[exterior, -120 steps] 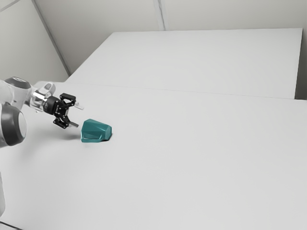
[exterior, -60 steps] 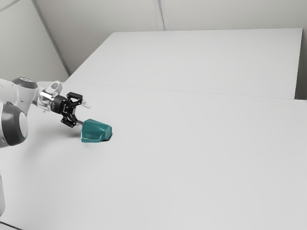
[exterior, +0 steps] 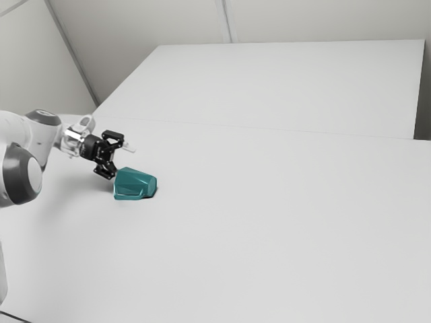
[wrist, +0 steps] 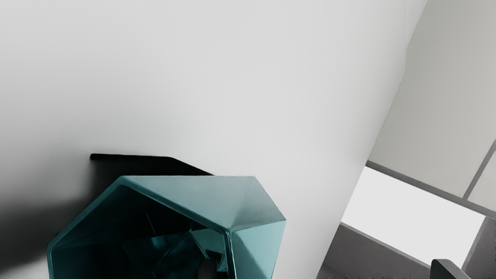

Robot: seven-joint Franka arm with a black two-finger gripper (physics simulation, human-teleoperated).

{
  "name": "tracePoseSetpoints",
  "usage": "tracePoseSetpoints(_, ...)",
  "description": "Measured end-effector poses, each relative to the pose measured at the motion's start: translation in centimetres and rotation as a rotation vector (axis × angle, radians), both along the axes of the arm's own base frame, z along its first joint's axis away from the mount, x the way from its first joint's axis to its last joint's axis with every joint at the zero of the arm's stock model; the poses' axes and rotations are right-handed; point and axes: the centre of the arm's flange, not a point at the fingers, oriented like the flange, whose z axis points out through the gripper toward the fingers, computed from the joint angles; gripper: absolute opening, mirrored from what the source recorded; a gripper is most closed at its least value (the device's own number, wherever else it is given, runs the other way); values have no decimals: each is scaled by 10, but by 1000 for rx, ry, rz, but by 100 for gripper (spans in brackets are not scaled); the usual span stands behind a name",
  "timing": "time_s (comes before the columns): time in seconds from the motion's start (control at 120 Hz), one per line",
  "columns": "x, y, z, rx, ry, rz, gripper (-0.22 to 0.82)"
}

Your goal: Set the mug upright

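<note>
- Mug (exterior: 135, 184): it lies on its side on the surface (exterior: 269, 235), its open mouth toward the arm (exterior: 21, 178) and its base toward the exterior view's right. The upright pose is not reached.
- Nearest in the wrist view, the jaws stand spread wide. One fingertip (wrist: 207, 269) shows against the mug's dark inside, and I judge it to be just within the mouth; the other fingertip (wrist: 441, 268) is well outside the mug, on the far side of its wall.
- Done, as far as I can judge: the reach. The jaws are at the mouth end, with a stretch of the mug's wall between them, though nothing is pinched. Whether the inner fingertip touches the mug, I cannot tell.
- Left to do: close on that wall, raise the mouth end while turning the mug so its base faces down, set it level, let go and back off. In my judgement nearly all of the real work lies ahead.
- A little farther off, a dark shadow (wrist: 128, 164) falls beside the mug's mouth, and the mug's side seems to rest on the surface, so the lift has not begun.
- Beyond, the surface runs on toward a pale wall (exterior: 323, 19); the open stretch past the mug's base should leave room to stand it up.
</note>
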Motion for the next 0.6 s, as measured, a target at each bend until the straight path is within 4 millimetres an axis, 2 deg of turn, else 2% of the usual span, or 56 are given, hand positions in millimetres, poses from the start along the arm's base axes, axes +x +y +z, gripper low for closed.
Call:
tracePoseSetpoints(0.258,1,-10,-7,-16,11,-7,58)
tracePoseSetpoints(0.475,1,-11,-8,-17,14,-8,26)
tracePoseSetpoints(0.6,1,-13,-8,-18,14,-9,13)
